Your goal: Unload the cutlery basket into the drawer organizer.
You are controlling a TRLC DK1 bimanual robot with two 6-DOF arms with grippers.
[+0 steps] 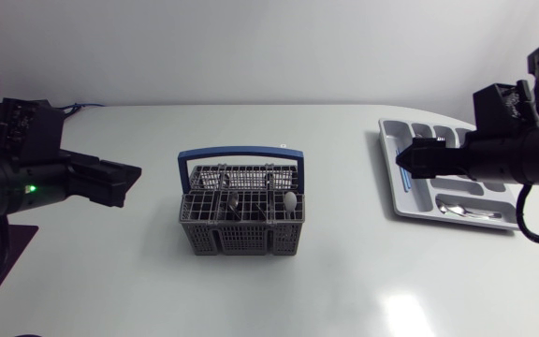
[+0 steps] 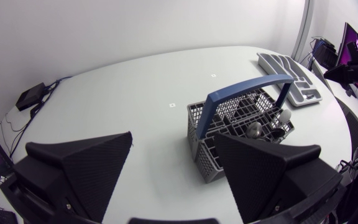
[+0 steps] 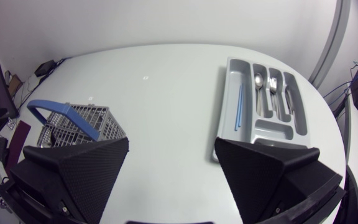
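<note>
The left gripper (image 2: pixel 173 138) has its fingers spread wide with nothing between them. The cutlery basket (image 2: pixel 199 134) stands ahead of it, off toward one finger and apart from it; the basket's long axis and blue handle (image 2: pixel 247 85) run away from the gripper, and spoons (image 2: pixel 253 129) stand in it bowls up. The right gripper (image 3: pixel 172 142) is likewise spread and holds nothing, and the drawer organizer (image 3: pixel 272 132) lies just ahead of one finger, its long compartments pointing away from the gripper with cutlery (image 3: pixel 272 93) lying lengthwise in them.
</note>
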